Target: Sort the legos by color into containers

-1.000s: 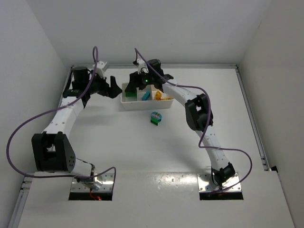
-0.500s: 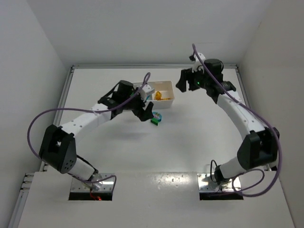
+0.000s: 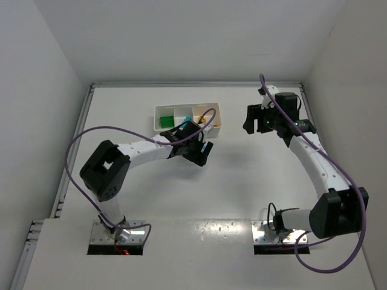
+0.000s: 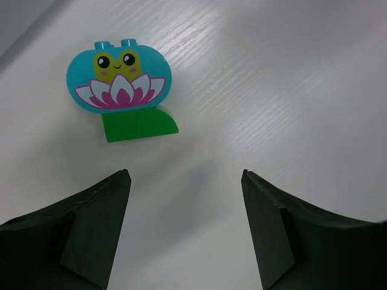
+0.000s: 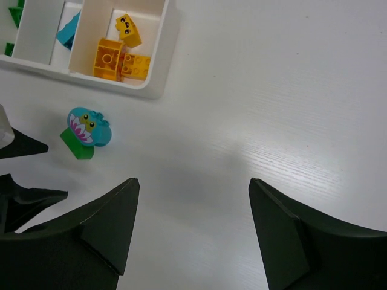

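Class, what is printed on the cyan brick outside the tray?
The cyan brick shows a frog face above a pink-and-white lotus; best in left wrist view.

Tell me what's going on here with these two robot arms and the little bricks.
Two arms are sorting toy bricks by color into a white tray. One piece lies out on the table: a cyan brick with a flower face, joined to a green brick. The left hand hangs open just short of it, not touching. The right hand is open and empty, off to the side of the tray. Orange bricks sit in the tray's right-end compartment.
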Tool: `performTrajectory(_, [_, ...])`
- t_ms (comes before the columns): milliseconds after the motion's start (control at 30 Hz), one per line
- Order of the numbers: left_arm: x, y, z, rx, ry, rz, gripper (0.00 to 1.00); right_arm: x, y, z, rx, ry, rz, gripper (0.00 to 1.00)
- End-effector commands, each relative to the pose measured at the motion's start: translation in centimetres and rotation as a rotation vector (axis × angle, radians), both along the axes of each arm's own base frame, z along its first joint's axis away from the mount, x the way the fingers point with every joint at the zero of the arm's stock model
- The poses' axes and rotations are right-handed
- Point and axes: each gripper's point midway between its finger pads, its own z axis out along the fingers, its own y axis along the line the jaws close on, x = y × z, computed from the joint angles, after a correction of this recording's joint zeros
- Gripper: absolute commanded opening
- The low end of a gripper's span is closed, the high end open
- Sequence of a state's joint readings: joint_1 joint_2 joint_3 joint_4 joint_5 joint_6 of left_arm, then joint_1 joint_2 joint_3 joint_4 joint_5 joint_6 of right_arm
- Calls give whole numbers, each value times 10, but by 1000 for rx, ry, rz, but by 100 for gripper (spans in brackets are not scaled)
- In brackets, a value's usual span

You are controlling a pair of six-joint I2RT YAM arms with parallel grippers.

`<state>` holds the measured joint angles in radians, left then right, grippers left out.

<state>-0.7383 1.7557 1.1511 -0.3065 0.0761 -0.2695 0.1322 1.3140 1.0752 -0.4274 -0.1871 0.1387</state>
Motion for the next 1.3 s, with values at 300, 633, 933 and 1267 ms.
performTrajectory(300, [30, -15, -2, 67, -74, 141, 80, -9, -11, 9, 30, -5, 3, 73])
performTrajectory(633, [37, -3, -6, 129, -106, 178, 81, 0, -15, 1, 55, 38, 22, 73])
performTrajectory(933, [48, -3, -19, 129, -88, 149, 81, 11, -19, -1, 96, 65, 31, 73])
performTrajectory(1267, [54, -5, -30, 113, -75, 103, 73, 17, -19, -6, 128, 91, 63, 73])
